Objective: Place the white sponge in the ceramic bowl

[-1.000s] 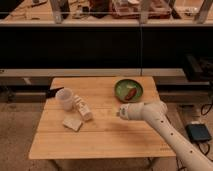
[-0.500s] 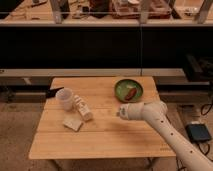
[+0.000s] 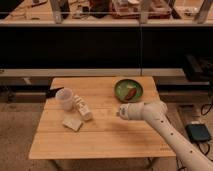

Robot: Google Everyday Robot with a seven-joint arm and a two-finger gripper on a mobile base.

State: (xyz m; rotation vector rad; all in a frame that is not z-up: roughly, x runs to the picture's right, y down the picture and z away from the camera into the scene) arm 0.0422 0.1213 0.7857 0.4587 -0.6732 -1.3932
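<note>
The white sponge (image 3: 73,123) is seen lying flat on the wooden table (image 3: 100,142). It is a little nearer the camera than the translucent cup (image 3: 65,98) and slightly to the cup's right in the picture, apart from its base. The white carton (image 3: 83,108) is found immediately right of the cup and just beside the sponge. Whether it touches either one cannot be told, nor whether it stands or leans.

Farther right of the cup, well apart and toward the table's back edge, the ceramic bowl (image 3: 129,90) is spotted. It is green and shallow, and 1 small red-brown item (image 3: 131,94) is resting inside it.

The gripper (image 3: 121,111) is also located right of the cup, beyond the carton, over the tabletop and just on the near side of the bowl. Its 2 fingers are drawn together, clenched, and the sponge lies well apart from them. The white arm (image 3: 165,127) is seen reaching in from the lower right corner, across the table's right edge.

Far right of the cup, off the table, a dark flat device (image 3: 198,132) is noted on the floor. Behind the cup, past the table, a dark shelving unit (image 3: 100,45) is seen spanning the full width.
</note>
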